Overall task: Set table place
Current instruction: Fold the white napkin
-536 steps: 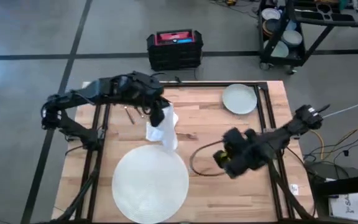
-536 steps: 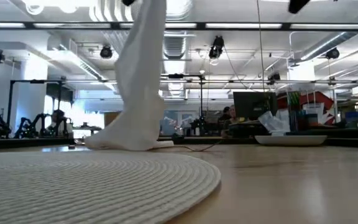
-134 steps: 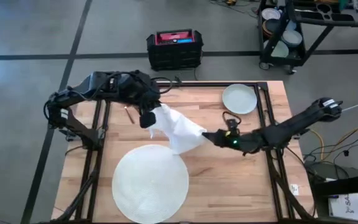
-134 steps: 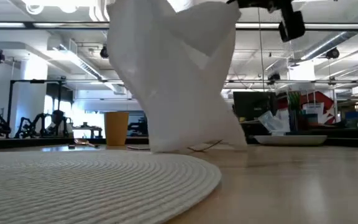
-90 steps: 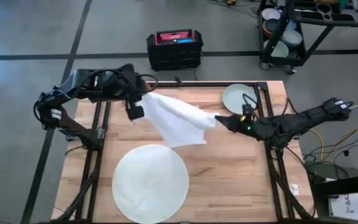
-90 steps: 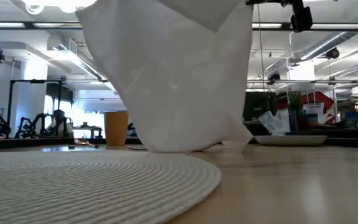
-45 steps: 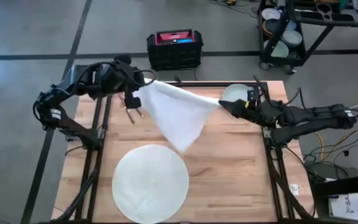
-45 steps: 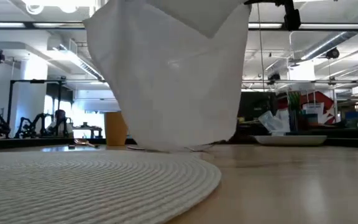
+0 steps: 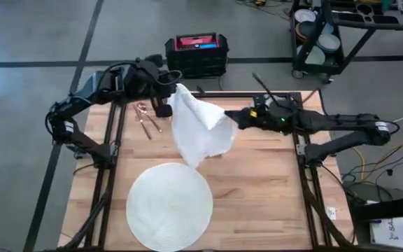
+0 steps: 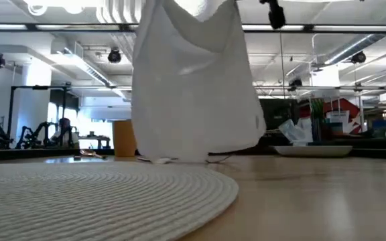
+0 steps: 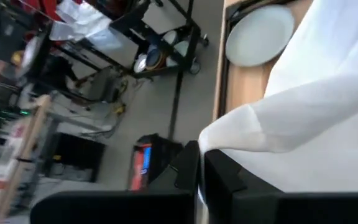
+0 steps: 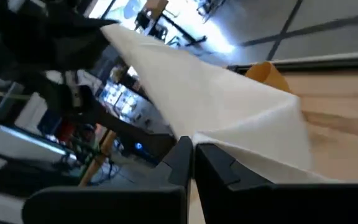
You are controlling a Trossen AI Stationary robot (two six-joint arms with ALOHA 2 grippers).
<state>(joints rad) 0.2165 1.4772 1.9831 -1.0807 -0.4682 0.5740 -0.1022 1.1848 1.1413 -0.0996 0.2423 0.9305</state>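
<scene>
Now you're mid-unfold: left gripper [image 9: 168,96] and right gripper [image 9: 231,117] each pinch a napkin [image 9: 198,131] corner, aloft at twelve o'clock of the mat [image 9: 169,205]. Next, lower it flat onto the table [image 9: 271,189].

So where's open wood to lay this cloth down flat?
Free: the bare table between the round white mat and the right rail. Crowded: the far half, where the left gripper and right gripper hold the white cloth up, with cutlery at far left.
</scene>
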